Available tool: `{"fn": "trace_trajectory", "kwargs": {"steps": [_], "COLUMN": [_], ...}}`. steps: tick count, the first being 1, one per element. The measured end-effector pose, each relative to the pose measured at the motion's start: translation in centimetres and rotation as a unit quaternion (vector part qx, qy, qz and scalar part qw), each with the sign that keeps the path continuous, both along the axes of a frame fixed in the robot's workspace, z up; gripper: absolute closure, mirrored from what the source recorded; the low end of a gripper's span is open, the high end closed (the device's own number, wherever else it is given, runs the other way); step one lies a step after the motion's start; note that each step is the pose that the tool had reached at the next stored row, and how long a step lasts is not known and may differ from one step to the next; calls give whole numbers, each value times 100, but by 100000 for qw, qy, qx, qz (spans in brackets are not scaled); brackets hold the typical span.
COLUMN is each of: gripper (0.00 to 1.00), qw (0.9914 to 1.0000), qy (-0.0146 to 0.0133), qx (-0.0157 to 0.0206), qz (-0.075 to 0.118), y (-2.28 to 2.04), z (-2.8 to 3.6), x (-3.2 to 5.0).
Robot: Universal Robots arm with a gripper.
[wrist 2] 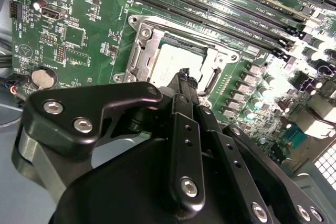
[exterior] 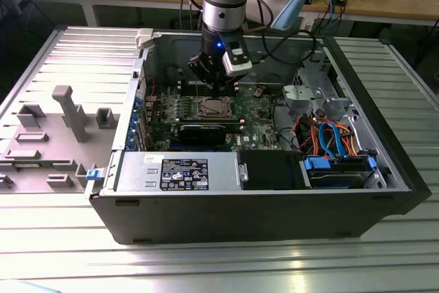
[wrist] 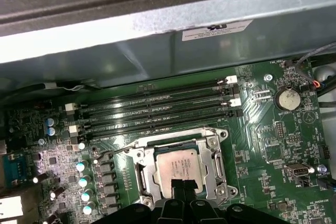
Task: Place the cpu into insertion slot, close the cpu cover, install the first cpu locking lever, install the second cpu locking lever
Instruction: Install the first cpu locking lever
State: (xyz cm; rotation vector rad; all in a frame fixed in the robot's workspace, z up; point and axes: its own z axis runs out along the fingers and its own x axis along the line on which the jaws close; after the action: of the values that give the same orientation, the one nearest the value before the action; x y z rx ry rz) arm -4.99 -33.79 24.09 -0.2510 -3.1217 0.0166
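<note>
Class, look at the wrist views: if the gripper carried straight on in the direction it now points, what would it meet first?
Most likely the cpu seated in the insertion slot, with the cpu cover framing it. The gripper points down at the chip's near edge; the gap between them is hard to judge, so the cover's edge could come first.

Matt silvery metal cpu (wrist: 180, 167), seemingly.

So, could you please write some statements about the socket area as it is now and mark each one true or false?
1. The cpu lies in the insertion slot. True.
2. The cpu cover stands upright, open. False: it lies flat around the chip.
3. The gripper is over the socket's edge. True.
4. The memory slots hold modules. False: they look empty.
5. The coin cell sits on the green board. True.
</note>
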Motion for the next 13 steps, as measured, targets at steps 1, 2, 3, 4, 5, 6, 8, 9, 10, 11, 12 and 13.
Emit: {"fn": "trace_trajectory", "kwargs": {"steps": [1, 2, 3, 4, 5, 6, 8, 9, 10, 11, 12, 13], "gripper": [89, 89, 89, 89, 89, 89, 89, 89, 89, 89, 89, 89], "qw": [100000, 100000, 99999, 99999, 99998, 99996, 99993, 99991, 99988, 99986, 99984, 99981], "qy": [1, 0, 1, 2, 0, 1, 1, 0, 2, 0, 2, 2], "qx": [0, -1, -2, 0, 0, 1, 0, 0, -2, -1, -3, -4], "qz": [174, 283, 398, 512, 644, 913, 1209, 1316, 1517, 1673, 1776, 1937], "y": [0, 0, 0, 0, 0, 0, 0, 0, 0, 0, 0, 0], "z": [0, 0, 0, 0, 0, 0, 0, 0, 0, 0, 0, 0], "x": [0, 0, 0, 0, 0, 0, 0, 0, 0, 0, 0, 0]}}
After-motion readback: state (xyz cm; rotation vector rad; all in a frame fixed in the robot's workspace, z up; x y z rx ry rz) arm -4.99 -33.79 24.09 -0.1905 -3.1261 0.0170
